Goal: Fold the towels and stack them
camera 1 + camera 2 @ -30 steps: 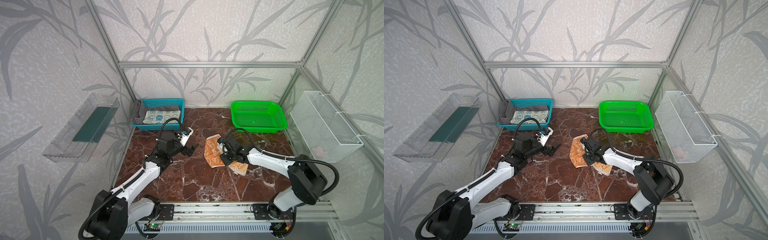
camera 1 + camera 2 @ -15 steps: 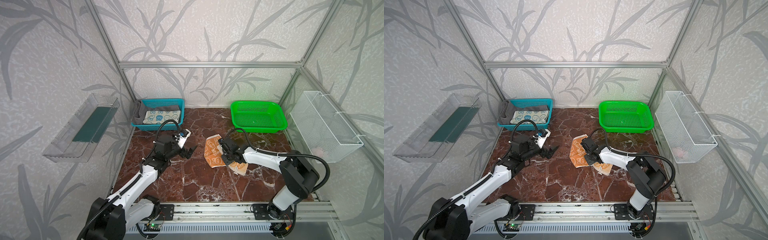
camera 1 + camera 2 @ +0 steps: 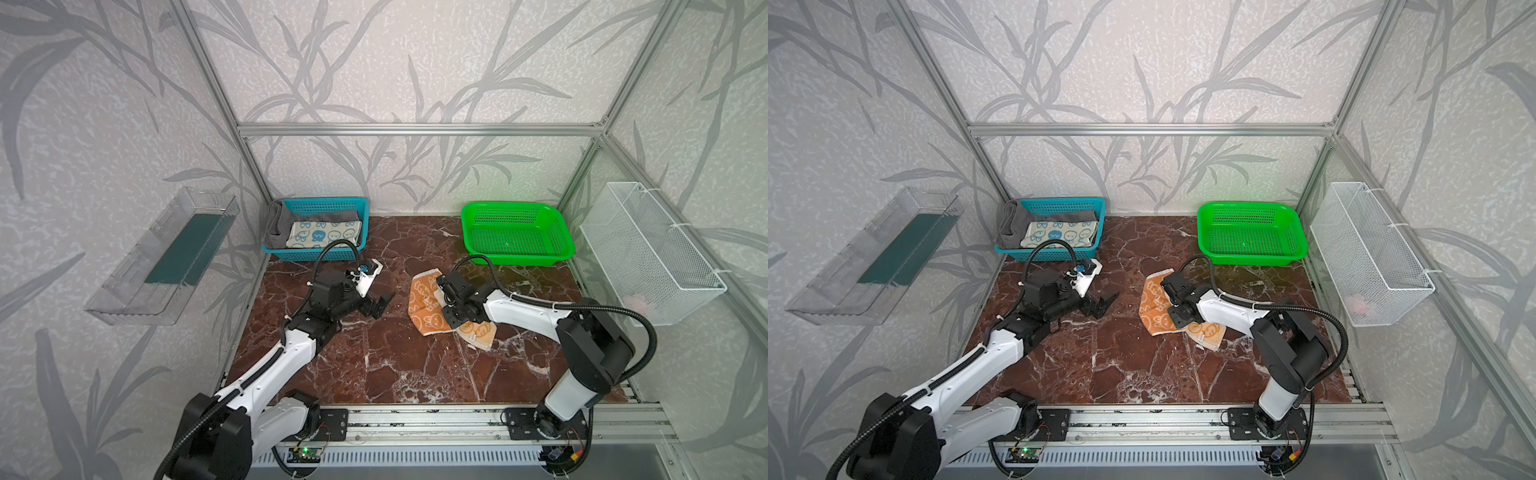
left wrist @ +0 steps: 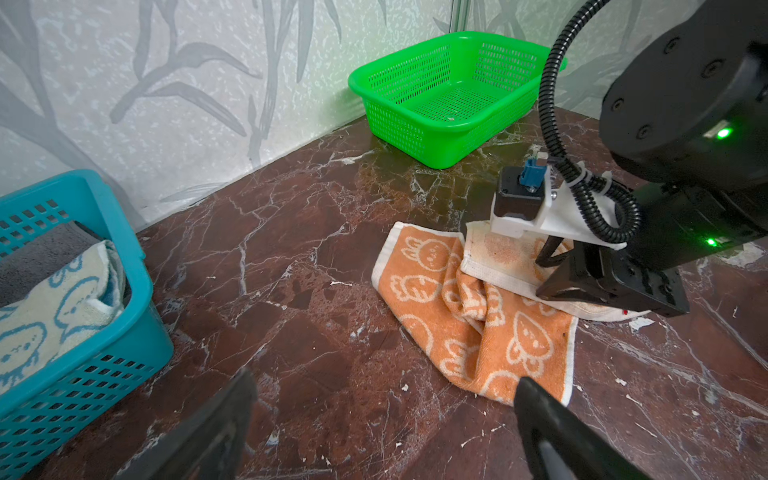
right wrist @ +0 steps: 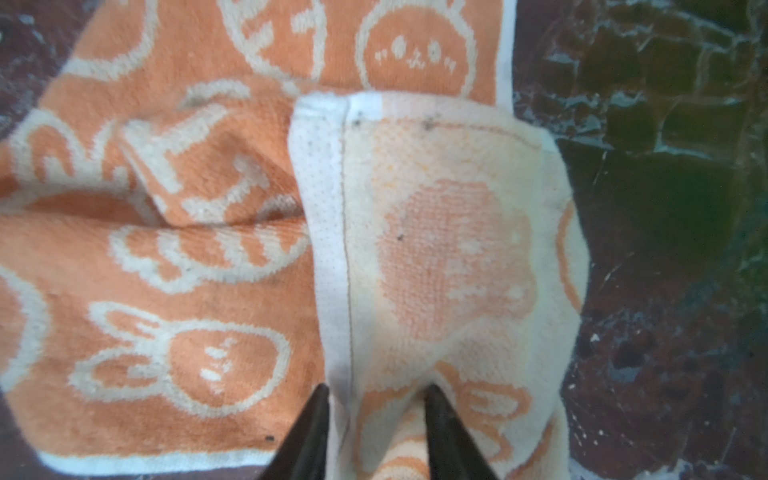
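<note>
Right end effector point(image 5: 376, 409) at a flipped corner of the orange bunny towel point(image 3: 422, 320).
Its jaws stand narrow astride a cream ridge of cloth; whether they pinch it I cannot tell. The towel lies crumpled on the surface point(image 3: 395, 374) in front of the green basket point(image 3: 519, 204). Best to seize the hem squarely and draw the corner flat before folding. The left end effector point(image 3: 380, 303) hangs wide open, further from that basket.

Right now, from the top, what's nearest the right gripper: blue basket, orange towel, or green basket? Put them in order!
In a top view, from the right gripper:
1. orange towel, right at its jaws, mid-table.
2. green basket, back right.
3. blue basket, back left.
</note>
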`<state>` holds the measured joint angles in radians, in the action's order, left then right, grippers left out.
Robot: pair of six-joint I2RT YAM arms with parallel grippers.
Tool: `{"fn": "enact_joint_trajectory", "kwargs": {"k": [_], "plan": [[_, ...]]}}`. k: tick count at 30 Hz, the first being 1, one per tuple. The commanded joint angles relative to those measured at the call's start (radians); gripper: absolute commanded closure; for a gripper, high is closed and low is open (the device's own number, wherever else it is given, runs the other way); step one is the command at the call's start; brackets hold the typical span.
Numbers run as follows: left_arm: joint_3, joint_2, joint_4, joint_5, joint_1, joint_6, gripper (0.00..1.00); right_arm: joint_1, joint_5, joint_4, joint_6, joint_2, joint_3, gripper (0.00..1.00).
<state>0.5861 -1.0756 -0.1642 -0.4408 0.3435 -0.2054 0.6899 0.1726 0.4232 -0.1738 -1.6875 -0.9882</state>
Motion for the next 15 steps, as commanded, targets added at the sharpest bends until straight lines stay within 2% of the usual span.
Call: {"fn": "enact_joint_trajectory", "kwargs": {"k": [1,5,7,15], "plan": [[0.010,-0.010,0.012,-0.022,-0.004,0.001,0.01,-0.011,-0.035,0.038,-0.024,-0.014,-0.019,0.79],[0.030,-0.034,0.019,-0.045,-0.003,-0.010,0.01,-0.045,-0.109,0.026,-0.003,0.020,-0.004,0.95],[0.042,-0.048,0.021,-0.059,-0.002,-0.023,0.01,-0.062,-0.155,0.012,0.020,0.064,0.015,1.00],[0.056,-0.121,-0.074,-0.060,0.064,-0.177,0.01,-0.187,-0.445,0.100,0.157,0.192,-0.006,1.00]]}}
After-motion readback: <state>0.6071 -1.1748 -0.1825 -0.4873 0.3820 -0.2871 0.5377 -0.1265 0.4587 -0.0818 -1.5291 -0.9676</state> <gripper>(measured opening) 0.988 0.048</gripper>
